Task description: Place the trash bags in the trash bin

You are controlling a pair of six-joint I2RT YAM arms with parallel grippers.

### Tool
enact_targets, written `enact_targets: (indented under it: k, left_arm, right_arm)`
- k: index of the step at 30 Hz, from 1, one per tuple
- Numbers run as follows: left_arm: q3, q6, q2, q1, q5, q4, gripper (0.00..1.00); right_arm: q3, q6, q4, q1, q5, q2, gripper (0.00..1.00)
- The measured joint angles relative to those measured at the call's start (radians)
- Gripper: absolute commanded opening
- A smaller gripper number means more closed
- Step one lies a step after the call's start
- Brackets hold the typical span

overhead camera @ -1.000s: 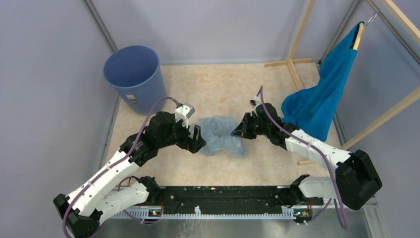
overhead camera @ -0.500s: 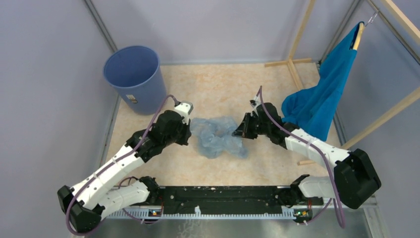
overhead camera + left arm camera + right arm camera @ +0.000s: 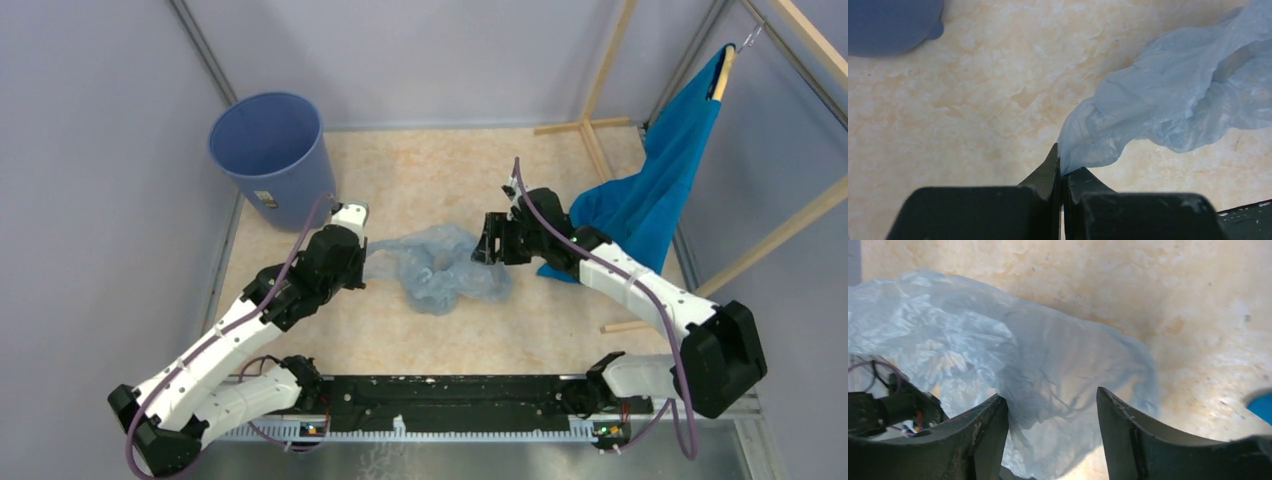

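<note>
The trash bag (image 3: 440,265) is a crumpled, translucent pale-blue film lying on the marbled floor between the two arms. My left gripper (image 3: 360,264) is shut on the bag's left corner; in the left wrist view the film (image 3: 1173,95) runs out from the pinched fingertips (image 3: 1062,166) to the upper right. My right gripper (image 3: 487,248) hovers at the bag's right edge, open, and the film (image 3: 998,345) lies slack below and between its spread fingers (image 3: 1050,399). The round blue trash bin (image 3: 272,150) stands upright at the back left, just beyond the left gripper, and its base (image 3: 893,22) shows in the left wrist view.
A teal-blue cloth (image 3: 650,190) hangs from a wooden hanger on a wooden frame at the right, close behind my right arm, and its edge (image 3: 1260,406) shows in the right wrist view. Grey walls enclose the floor on the left and at the back.
My left gripper closed on the bag's left corner and pulled it left, stretching the film toward the bin. My right gripper opened, let go of the bag and drew back a little.
</note>
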Motion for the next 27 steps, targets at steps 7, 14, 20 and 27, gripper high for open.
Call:
enact_targets:
  k: [7, 14, 20, 27]
  left_arm:
    - [0.000, 0.011, -0.003, 0.000, -0.026, -0.027, 0.00]
    - [0.000, 0.021, -0.027, 0.000, -0.017, -0.026, 0.00]
    - [0.000, 0.029, -0.040, 0.000, 0.004, -0.023, 0.00]
    - [0.000, 0.033, -0.039, 0.000, 0.015, -0.008, 0.00]
  right_arm:
    - [-0.064, -0.013, -0.042, -0.068, 0.049, -0.130, 0.67]
    - [-0.089, 0.002, -0.048, -0.206, 0.011, -0.156, 0.82]
    - [-0.143, -0.006, 0.028, -0.234, -0.211, -0.221, 0.90]
    - [-0.146, -0.013, 0.036, -0.236, -0.138, -0.345, 0.79]
